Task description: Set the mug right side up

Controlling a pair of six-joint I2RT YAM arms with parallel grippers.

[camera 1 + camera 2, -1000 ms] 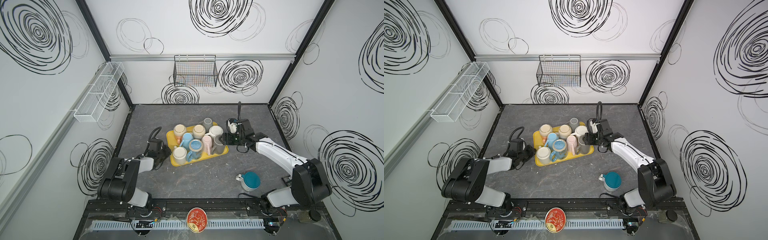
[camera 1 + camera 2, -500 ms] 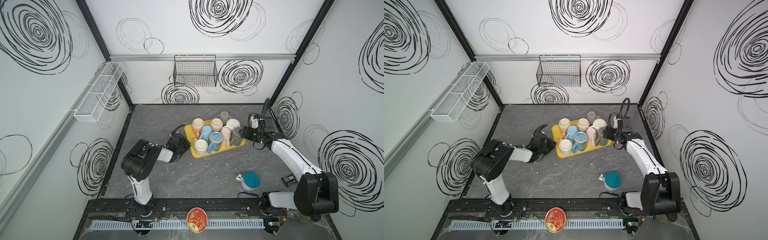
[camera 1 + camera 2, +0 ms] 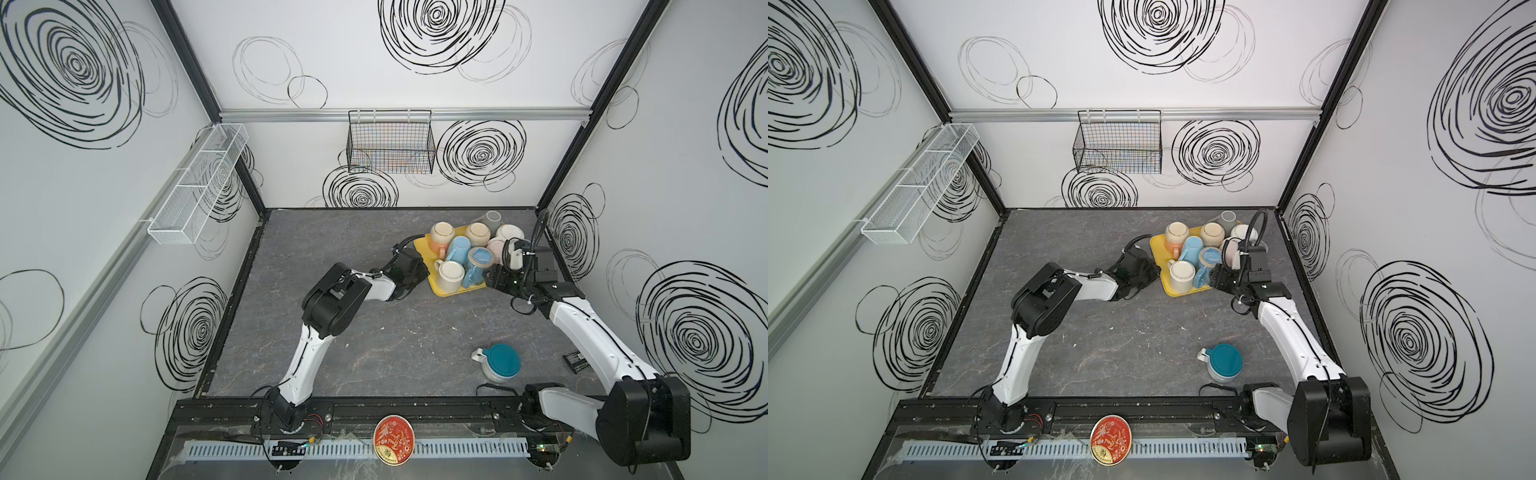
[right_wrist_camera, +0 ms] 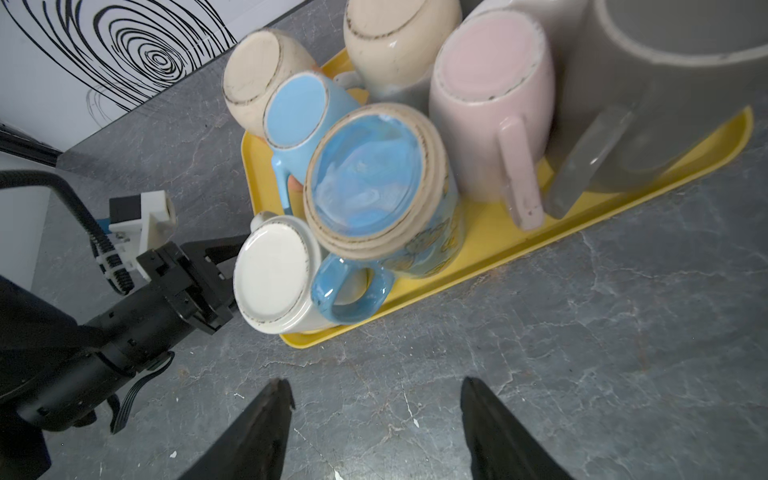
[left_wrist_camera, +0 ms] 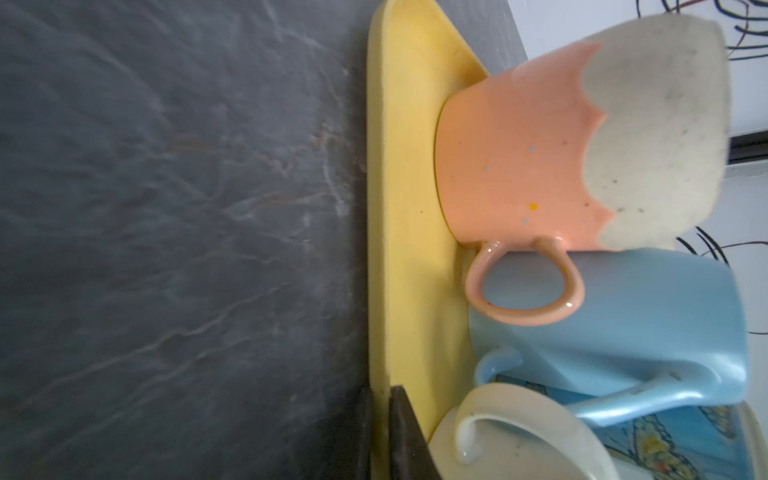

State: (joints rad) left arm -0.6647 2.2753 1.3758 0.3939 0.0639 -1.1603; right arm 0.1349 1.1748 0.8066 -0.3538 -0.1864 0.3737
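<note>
Tray (image 3: 441,290) has slid to directly behind teal mug (image 3: 500,361); left end effector (image 3: 424,272) clamps its rim, right end effector (image 4: 376,382) hangs with its fingers apart.

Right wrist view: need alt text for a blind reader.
Upside-down mugs crowd a yellow tray on a grey table. The left gripper meets the tray's edge beside a cream mug; the right gripper is open and empty over the table.
</note>
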